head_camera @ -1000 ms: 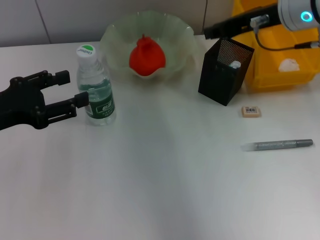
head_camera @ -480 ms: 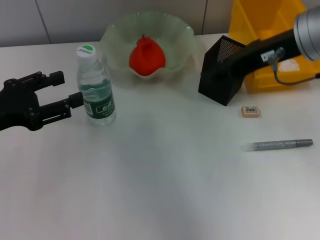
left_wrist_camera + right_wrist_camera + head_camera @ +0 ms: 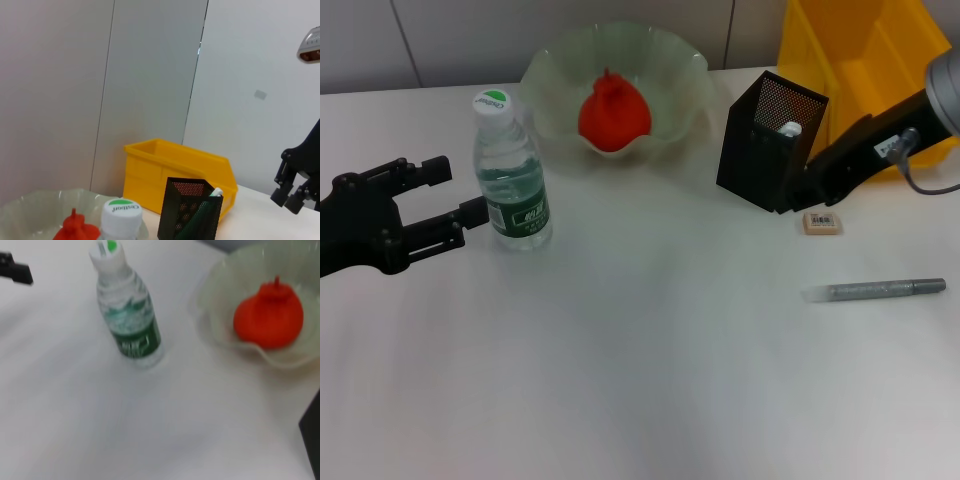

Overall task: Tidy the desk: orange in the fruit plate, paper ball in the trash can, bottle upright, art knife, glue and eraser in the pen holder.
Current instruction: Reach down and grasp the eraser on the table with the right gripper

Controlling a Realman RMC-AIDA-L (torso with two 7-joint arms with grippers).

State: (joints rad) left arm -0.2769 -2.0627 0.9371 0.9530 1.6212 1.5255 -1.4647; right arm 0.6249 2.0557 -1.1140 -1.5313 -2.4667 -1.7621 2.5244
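The bottle stands upright, and my left gripper is open just left of it, not touching. The orange lies in the fruit plate. A white-tipped stick pokes out of the black pen holder. My right gripper is beside the holder's right side, well above the eraser. The grey art knife lies flat on the table nearer to me. Behind the holder sits the yellow trash can. The paper ball is out of view.
The right wrist view shows the bottle, the orange in the plate and a left fingertip. The left wrist view shows the trash can, the holder and the far right gripper. White tabletop spreads across the front.
My right arm has swung down from above the pen holder to its right side, well above the eraser. The left gripper has drawn back slightly from the bottle.
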